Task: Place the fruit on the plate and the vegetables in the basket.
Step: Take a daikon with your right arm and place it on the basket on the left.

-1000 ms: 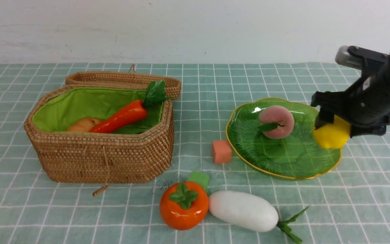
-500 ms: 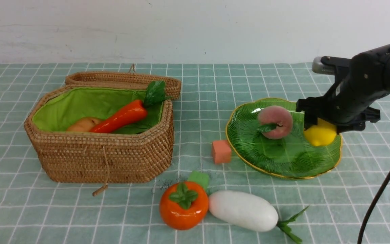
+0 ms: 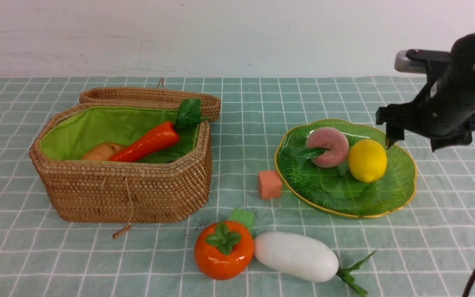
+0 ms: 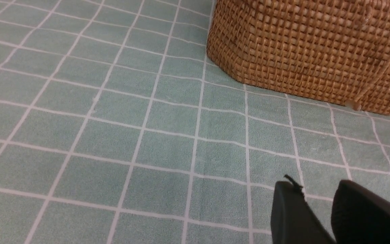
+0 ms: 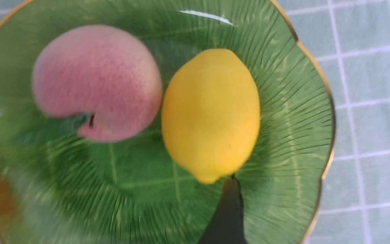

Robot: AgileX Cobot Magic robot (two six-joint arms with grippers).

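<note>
The green plate (image 3: pixel 324 194) holds a pink peach (image 3: pixel 327 147) and a yellow lemon (image 3: pixel 367 160), side by side and touching. My right gripper (image 3: pixel 411 144) hangs open and empty just above the plate's right rim. In the right wrist view the lemon (image 5: pixel 212 112) lies beyond the right gripper (image 5: pixel 317 203), next to the peach (image 5: pixel 96 81). An orange persimmon (image 3: pixel 224 249) and a white radish (image 3: pixel 296 255) lie together on the cloth at the front. The wicker basket (image 3: pixel 130 194) holds a carrot (image 3: pixel 146 142). My left gripper (image 4: pixel 317 184) is slightly open and empty over bare cloth near the basket (image 4: pixel 310 51).
A small orange cube (image 3: pixel 269 184) sits against the plate's left edge. Behind the persimmon is a small green cube (image 3: pixel 242 217). A tan rounded thing (image 3: pixel 99 152) lies in the basket beside the carrot. The basket lid is folded back behind it.
The right gripper carried the lemon over the plate, let it go and lifted back to the right. The lemon now rests by the peach, which shifted slightly left.
</note>
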